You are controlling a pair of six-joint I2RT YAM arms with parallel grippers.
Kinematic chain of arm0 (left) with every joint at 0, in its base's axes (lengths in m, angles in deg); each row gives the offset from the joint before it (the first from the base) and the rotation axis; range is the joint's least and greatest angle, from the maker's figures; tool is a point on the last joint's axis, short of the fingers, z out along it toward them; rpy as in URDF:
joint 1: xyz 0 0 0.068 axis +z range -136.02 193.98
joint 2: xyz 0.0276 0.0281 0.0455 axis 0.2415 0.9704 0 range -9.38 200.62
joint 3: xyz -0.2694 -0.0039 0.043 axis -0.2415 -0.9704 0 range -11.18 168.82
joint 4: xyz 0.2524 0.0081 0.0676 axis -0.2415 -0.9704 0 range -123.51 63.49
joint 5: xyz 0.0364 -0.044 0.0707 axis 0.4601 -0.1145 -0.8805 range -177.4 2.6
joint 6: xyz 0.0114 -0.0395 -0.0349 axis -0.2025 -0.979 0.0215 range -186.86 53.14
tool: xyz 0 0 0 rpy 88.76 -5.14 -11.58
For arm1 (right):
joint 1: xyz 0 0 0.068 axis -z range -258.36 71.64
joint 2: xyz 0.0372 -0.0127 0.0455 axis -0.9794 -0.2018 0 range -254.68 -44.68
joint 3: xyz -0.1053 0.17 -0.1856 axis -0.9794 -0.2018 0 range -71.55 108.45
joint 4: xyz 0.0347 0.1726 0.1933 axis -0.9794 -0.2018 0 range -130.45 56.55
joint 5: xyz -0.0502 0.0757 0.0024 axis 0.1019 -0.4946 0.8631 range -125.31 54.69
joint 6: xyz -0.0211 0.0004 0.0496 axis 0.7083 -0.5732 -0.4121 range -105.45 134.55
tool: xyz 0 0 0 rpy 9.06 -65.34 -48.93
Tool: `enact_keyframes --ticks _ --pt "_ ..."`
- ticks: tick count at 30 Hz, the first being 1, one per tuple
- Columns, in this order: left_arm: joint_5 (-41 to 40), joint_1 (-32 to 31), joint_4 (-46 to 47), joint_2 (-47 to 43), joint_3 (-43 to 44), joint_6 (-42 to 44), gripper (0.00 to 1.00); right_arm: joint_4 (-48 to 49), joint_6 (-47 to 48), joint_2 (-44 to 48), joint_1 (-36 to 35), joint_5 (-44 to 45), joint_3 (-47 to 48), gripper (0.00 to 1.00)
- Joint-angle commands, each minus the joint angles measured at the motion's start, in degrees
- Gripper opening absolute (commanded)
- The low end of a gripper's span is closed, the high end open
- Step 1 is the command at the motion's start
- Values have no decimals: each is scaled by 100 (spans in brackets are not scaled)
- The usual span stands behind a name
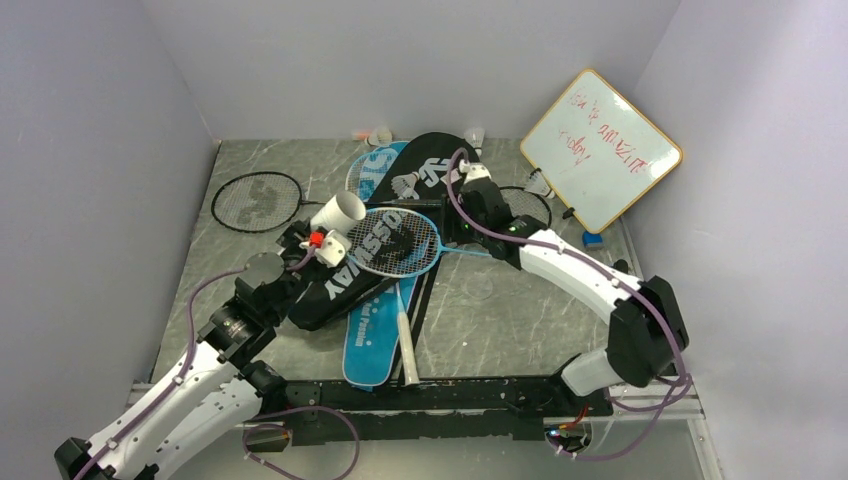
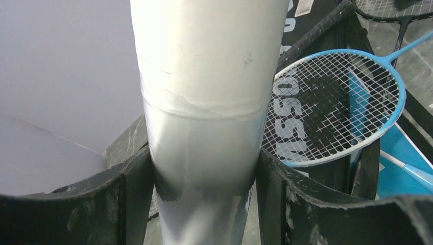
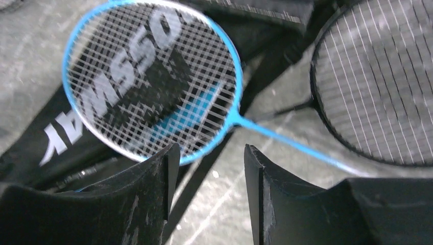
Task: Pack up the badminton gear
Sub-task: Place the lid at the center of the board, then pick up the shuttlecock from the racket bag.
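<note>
Near left wall, black-framed racket

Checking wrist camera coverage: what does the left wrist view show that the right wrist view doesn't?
Only left wrist: the white tube clamped in the left gripper. Only right wrist: the right gripper, jaws apart and empty. Both: the light-blue racket lying on the black bag.

Table centre is blocked by crossed bags, blue racket, white tube (held aloft); front right is left free.
</note>
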Motion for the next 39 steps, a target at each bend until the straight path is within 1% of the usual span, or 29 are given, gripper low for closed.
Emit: enact_keyframes --ticks 1,4,7,11,15,21,27,31,39 --pt "171 35 373 -47 47 -57 54 824 338 -498 -49 101 496 54" --pt "189 35 348 -29 61 -89 54 1137 593 -1019 -55 141 963 57" --pt "177 35 352 -33 64 -148 54 1138 848 -1656 -63 497 1645 61" --pt "174 43 330 -22 65 -189 54 1041 1226 -2489 -95 791 2510 61" --pt "160 52 351 -37 48 -188 55 851 1397 -3217 -119 1109 3278 61" --pt "157 61 378 4 52 -162 55 793 1633 -4017 -191 1343 4074 61" --pt "158 86 384 33 42 -135 55 651 1722 -4668 -231 1383 4771 61" --pt "173 139 422 70 22 -127 55 586 1702 -5048 -243 1609 5180 57" --pt "207 243 387 139 48 -101 55 806 1832 -5318 -273 2379 5351 47"
